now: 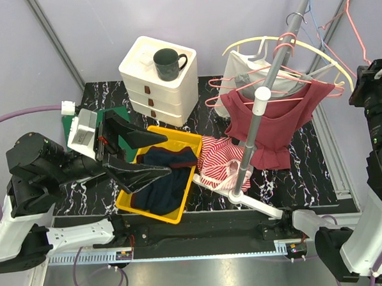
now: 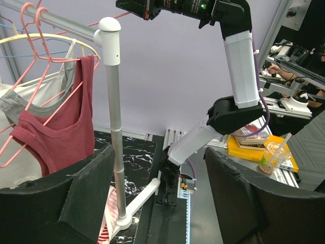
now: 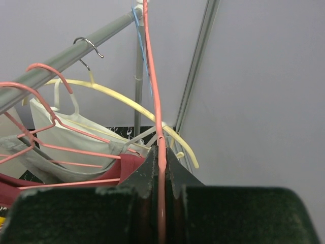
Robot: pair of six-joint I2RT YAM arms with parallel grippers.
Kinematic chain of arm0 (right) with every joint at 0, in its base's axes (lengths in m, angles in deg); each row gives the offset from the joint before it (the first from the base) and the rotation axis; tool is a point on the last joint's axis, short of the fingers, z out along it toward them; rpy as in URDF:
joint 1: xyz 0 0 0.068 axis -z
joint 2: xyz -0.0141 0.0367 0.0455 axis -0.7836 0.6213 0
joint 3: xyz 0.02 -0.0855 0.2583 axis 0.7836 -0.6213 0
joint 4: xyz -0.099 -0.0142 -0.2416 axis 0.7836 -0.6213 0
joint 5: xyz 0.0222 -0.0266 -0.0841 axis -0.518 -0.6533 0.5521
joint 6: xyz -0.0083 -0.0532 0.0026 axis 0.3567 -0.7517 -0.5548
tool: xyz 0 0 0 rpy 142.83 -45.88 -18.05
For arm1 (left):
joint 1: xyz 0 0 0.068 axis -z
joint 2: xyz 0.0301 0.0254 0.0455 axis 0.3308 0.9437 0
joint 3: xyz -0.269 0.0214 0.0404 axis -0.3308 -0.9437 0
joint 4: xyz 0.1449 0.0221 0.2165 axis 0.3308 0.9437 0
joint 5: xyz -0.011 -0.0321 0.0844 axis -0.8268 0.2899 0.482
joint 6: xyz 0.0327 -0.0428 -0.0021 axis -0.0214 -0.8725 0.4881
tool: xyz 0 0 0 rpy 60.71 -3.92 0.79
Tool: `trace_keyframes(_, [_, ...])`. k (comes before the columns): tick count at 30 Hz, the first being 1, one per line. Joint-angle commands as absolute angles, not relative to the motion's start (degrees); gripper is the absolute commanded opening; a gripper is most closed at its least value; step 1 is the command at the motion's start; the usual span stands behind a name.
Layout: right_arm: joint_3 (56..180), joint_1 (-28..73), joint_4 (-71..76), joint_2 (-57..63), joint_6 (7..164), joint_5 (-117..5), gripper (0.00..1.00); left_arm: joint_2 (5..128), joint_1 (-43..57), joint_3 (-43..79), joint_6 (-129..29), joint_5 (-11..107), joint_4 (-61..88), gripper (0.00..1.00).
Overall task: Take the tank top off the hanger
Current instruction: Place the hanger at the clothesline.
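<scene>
Hanging on a pink hanger (image 1: pixel 240 102) from the rack's rail (image 1: pixel 285 42), the dark red tank top (image 1: pixel 276 122) sits over the back right of the bench (image 1: pixel 308 182). The right tool (image 3: pixel 161 170) is clenched on a thin pink wire (image 3: pixel 152 76), while the left tool (image 1: pixel 167 156) stands released above a yellow bin (image 1: pixel 181 138) of dark clothes (image 1: pixel 161 190).
</scene>
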State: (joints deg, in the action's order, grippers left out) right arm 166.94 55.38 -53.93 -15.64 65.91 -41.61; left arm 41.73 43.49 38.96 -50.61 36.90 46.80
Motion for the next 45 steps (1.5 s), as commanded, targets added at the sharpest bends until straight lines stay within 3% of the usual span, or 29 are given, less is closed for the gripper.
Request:
trace_keyframes(1, [169.3,55.3,-52.4,-17.2,66.7,-44.3,0.00,41.6,43.6,38.2,-49.7,36.4,45.4,0.76])
trace_keyframes(11, [175.4,55.3,-53.3,-16.5,68.0,-43.6,0.00,41.8,43.6,36.8,-49.9,36.2,44.7,0.76])
trace_keyframes(17, [172.0,55.3,-57.1,-17.5,70.5,-48.2,0.00,42.0,43.6,35.4,-50.5,36.0,43.8,0.76])
trace_keyframes(23, [169.1,55.3,-60.2,-16.1,69.0,-44.1,0.00,42.3,43.6,34.3,-51.2,35.1,43.4,0.75])
trace_keyframes(37, [168.5,55.4,-52.4,-6.4,62.8,-47.6,0.00,41.7,43.6,32.0,-51.3,35.4,43.2,0.75])
trace_keyframes(45, [152.6,56.2,-46.7,-11.4,61.8,-39.3,0.00,42.5,43.6,31.3,-51.0,35.1,43.5,0.75])
